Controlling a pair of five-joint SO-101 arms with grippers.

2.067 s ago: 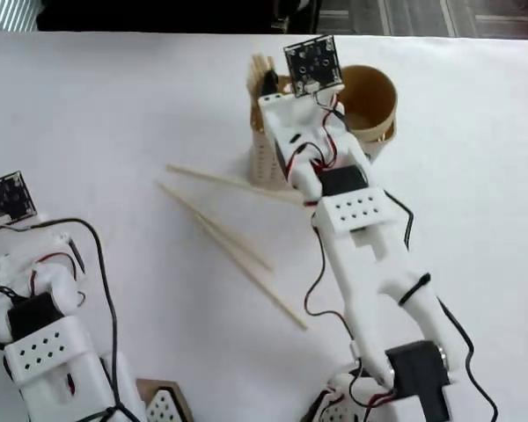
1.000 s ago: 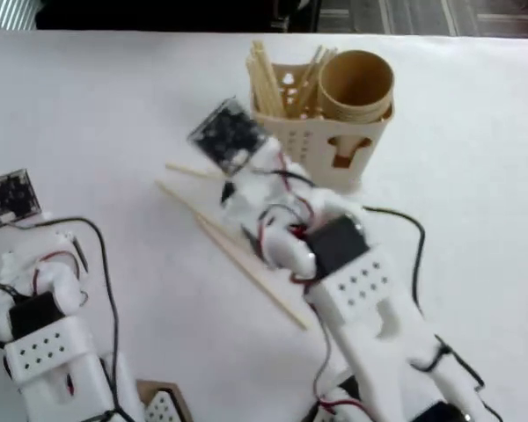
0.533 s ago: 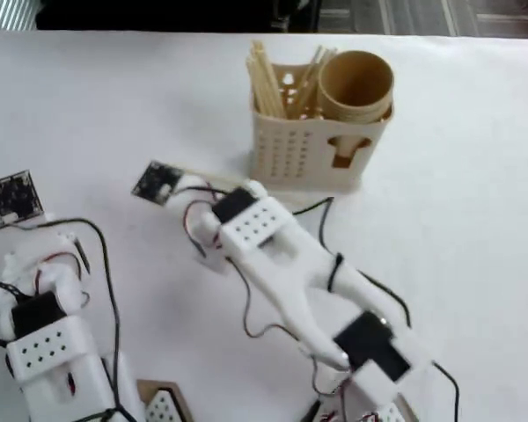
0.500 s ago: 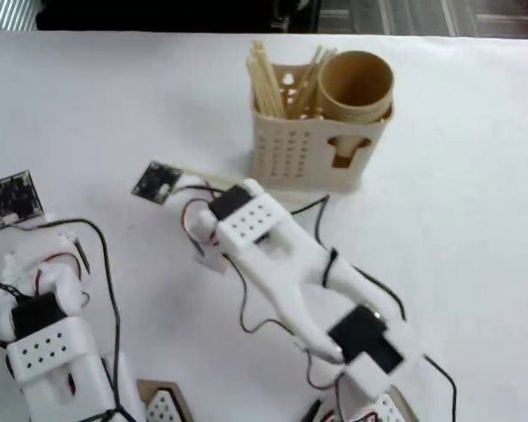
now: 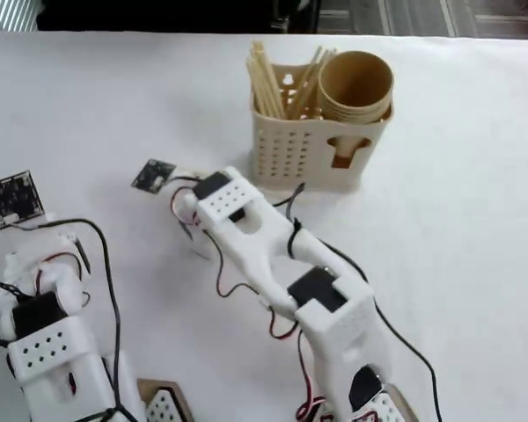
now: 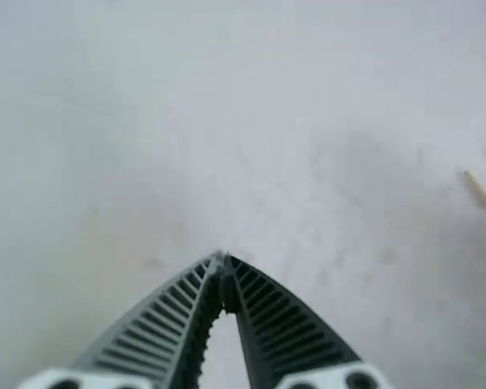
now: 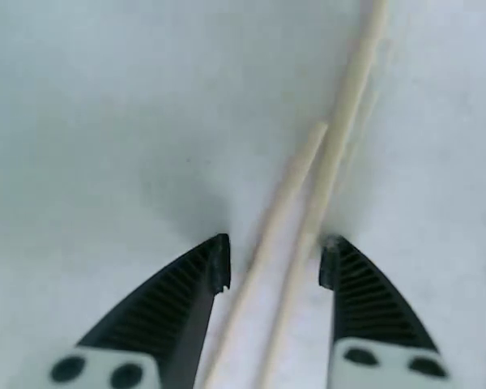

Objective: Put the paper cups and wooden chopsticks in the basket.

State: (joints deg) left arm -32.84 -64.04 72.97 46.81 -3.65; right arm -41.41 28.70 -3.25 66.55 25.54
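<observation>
On the white table (image 5: 458, 220), the right arm (image 5: 273, 255) reaches low in front of the basket (image 5: 308, 154), which holds paper cups (image 5: 356, 83) and upright chopsticks (image 5: 266, 75). The right gripper (image 7: 273, 259), fingers spread, straddles two loose chopsticks (image 7: 340, 138) lying flat and pointing straight away from it. The left gripper (image 6: 223, 263) has its fingers pressed together.

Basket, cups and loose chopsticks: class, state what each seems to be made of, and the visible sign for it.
Basket: probably moulded plastic with a matt cream finish; it has regular rows of holes and smooth, rigid walls.
Cups: apparently paper, matt tan-brown; the rims are thin and stacked closely.
Chopsticks: likely bare wood or bamboo, pale and unvarnished; they are dull, slim, straight sticks.
</observation>
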